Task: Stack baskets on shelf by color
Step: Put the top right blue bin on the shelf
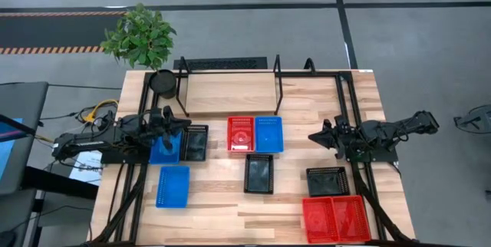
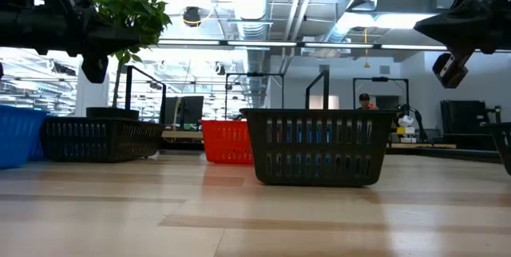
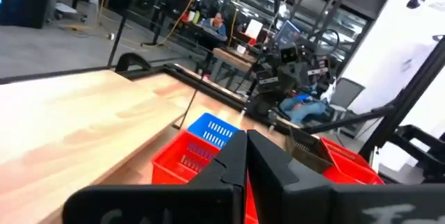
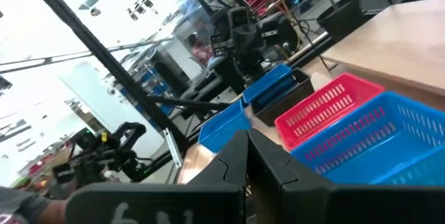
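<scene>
Baskets lie scattered on the table, each resting on its base. A red basket (image 1: 240, 133) and a blue basket (image 1: 268, 133) sit side by side at the centre. A black basket (image 1: 258, 173) stands nearer, and another black one (image 1: 327, 180) is on the right. Two red baskets (image 1: 335, 218) sit by the near edge, and a blue one (image 1: 173, 186) is at near left. My left gripper (image 1: 181, 129) hovers shut above a blue basket (image 1: 161, 152) and a black basket (image 1: 194, 143). My right gripper (image 1: 313, 136) hovers shut, right of the centre pair. The shelf (image 1: 230, 90) stands at the far edge.
A round black pot (image 1: 163, 83) with a green plant (image 1: 140, 35) stands at the shelf's left end. Black frame tubes (image 1: 349, 116) run along both table sides. Bare wood lies between the centre baskets and the near edge. A person (image 2: 364, 101) sits far behind the table.
</scene>
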